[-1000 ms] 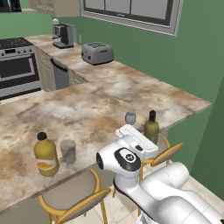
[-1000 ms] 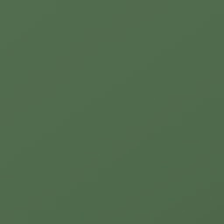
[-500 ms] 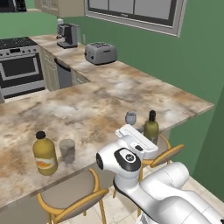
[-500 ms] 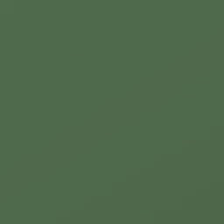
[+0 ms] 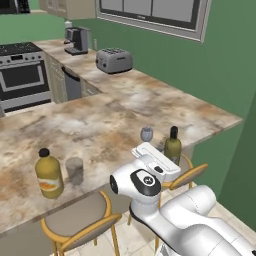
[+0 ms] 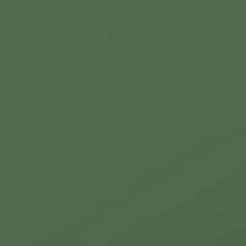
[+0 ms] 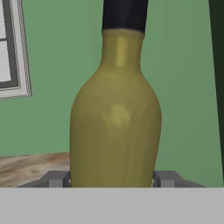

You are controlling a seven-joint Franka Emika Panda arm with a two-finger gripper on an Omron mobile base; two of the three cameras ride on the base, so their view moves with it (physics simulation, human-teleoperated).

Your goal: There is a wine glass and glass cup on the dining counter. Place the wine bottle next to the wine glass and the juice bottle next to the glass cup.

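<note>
claw [image 7: 113, 179], fingers flanking wine bottle [image 7: 116, 122]

The surface [image 5: 115, 120] looks like polished marbled stone, beige and brown. The wine bottle [image 5: 173, 146] is smooth olive glass with a soft sheen; the wine glass [image 5: 146, 134] and glass cup [image 5: 74, 169] are translucent. The toaster [image 5: 114, 60] looks like brushed metal, and the stools [image 5: 80, 225] have wooden frames.

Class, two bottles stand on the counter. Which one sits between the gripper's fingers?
The slim olive-green wine bottle, beside the wine glass. The gripper brackets its base. The squat amber juice bottle stands far off, untouched.
</note>
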